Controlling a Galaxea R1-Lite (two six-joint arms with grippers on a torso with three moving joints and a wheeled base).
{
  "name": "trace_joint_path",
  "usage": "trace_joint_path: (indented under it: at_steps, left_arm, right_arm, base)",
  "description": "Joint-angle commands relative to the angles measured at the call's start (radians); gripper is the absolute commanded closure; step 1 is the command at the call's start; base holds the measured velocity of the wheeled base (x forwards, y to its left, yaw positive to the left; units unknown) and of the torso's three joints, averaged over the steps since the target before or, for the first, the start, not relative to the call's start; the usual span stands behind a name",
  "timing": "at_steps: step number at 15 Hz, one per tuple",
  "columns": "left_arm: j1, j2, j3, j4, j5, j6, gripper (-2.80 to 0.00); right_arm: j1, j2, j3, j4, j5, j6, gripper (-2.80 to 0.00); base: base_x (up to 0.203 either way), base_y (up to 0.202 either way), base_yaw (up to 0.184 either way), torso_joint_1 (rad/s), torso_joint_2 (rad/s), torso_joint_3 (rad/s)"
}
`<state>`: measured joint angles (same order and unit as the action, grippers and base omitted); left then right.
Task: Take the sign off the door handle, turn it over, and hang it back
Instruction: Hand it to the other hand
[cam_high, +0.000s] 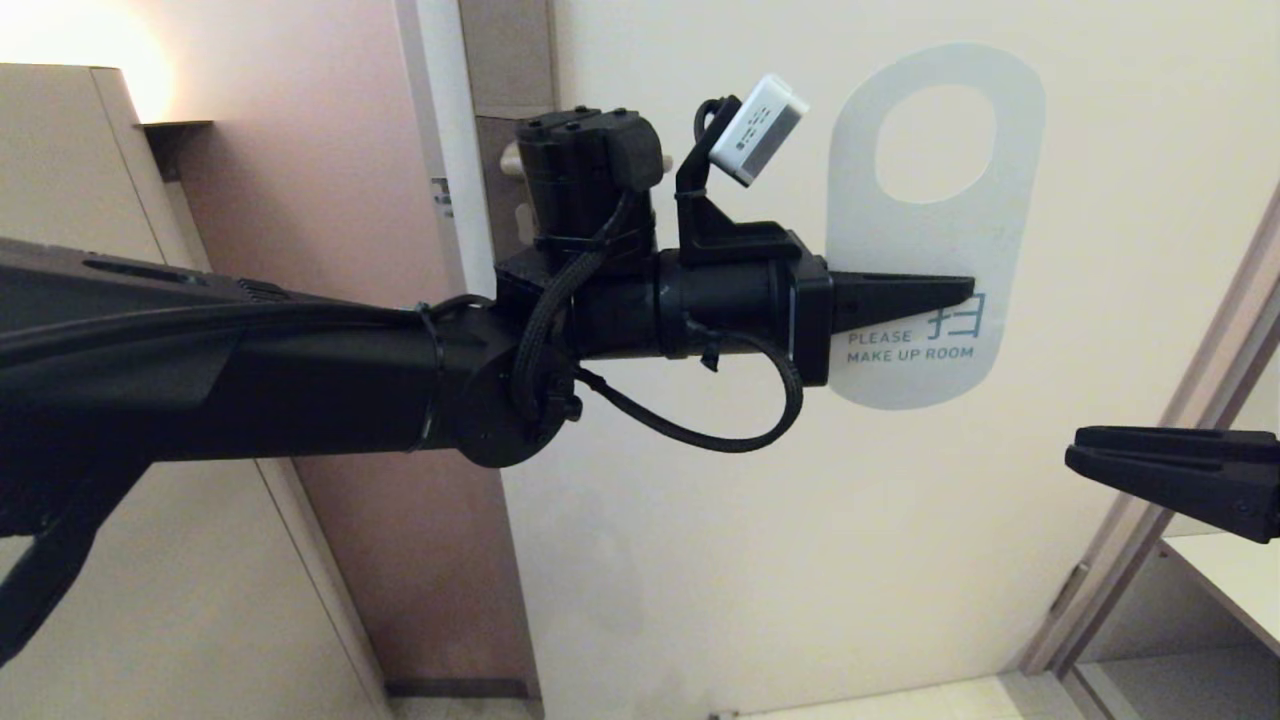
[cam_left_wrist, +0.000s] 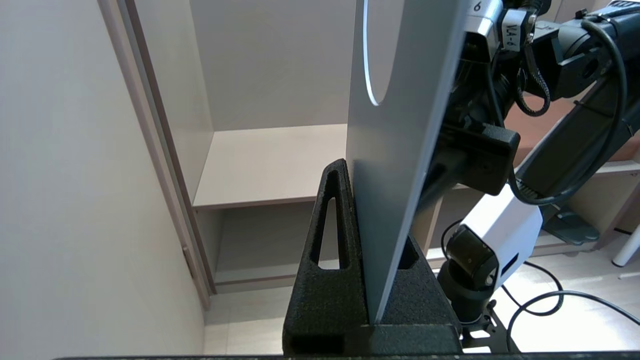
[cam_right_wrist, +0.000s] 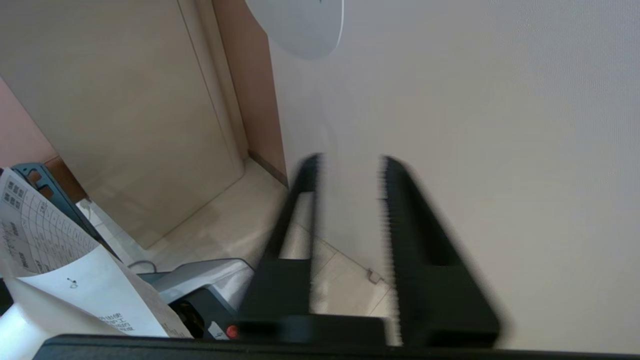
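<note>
White sign (cam_high: 930, 240) in left end effector (cam_high: 960, 290)

Matte black left arm (cam_high: 250, 370) of thick tubular segments, braided black cable (cam_high: 700, 425) looping beneath the wrist, zip ties cinching it. Small white box-shaped camera (cam_high: 760, 128) on a black bracket just behind the left gripper (cam_high: 955, 291). Tapered black textured fingers (cam_left_wrist: 330, 235) with slotted triangular cut-outs. Right gripper (cam_right_wrist: 350, 165): black, saw-toothed inner edges.

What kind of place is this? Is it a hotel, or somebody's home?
Most likely a hotel room doorway, or a mock-up of one. The left hand holds a sign reading "PLEASE MAKE UP ROOM" against a cream door, and built-in shelves stand nearby.
</note>
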<state>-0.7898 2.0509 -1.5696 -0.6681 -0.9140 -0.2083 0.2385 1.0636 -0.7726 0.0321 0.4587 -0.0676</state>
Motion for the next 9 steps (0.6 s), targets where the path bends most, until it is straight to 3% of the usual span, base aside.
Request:
trace_joint_path:
  at_steps: [1, 9]
  left_arm:
    - [0.0, 0.002, 0.005, -0.004, -0.005, -0.003, 0.0]
    - [0.003, -0.001, 0.031, -0.011, -0.002, 0.0, 0.0]
  right_arm:
    - [0.001, 0.001, 0.001, -0.003, 0.003, -0.005, -2.8]
    - [0.002, -0.003, 0.018, -0.006, 0.0, -0.011, -2.8]
  base:
    - [0.0, 0.0, 0.0, 0.0, 0.0, 0.0]
    - [0.0, 0.0, 0.0, 0.0, 0.0, 0.0]
